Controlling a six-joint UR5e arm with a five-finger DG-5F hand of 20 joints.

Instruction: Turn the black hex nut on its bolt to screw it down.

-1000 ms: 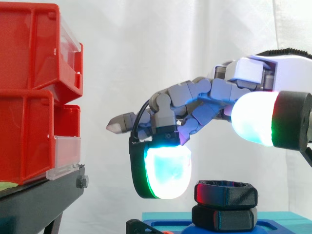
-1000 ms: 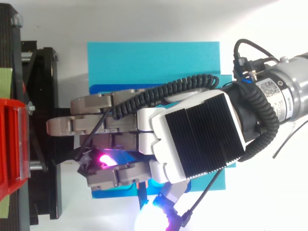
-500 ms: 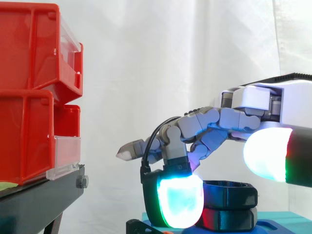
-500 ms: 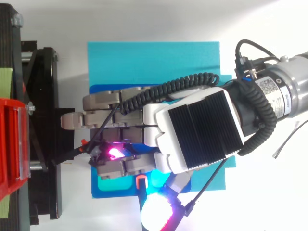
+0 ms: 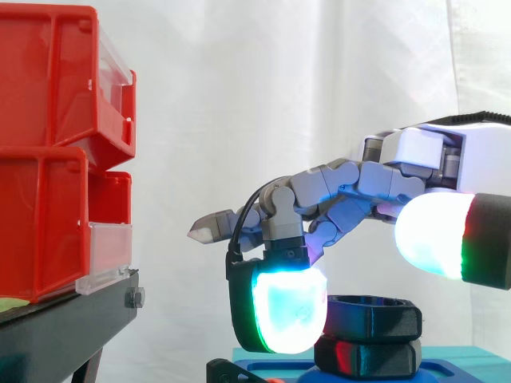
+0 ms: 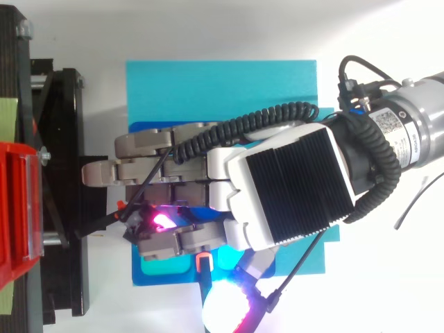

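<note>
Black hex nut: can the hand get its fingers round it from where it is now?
Probably yes. The hand hovers right above the black hex nut, one glowing pad hangs level with its left side in the side view, and nothing stands between them. Contact cannot be told.

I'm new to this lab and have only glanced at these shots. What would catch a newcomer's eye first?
The hand and its glowing tips stand out. In the side view a cyan pad hangs low at the left edge of the black hex nut, and a white pad sits higher on the right. Next come the red bins, stacked at the left on a black stand.
</note>
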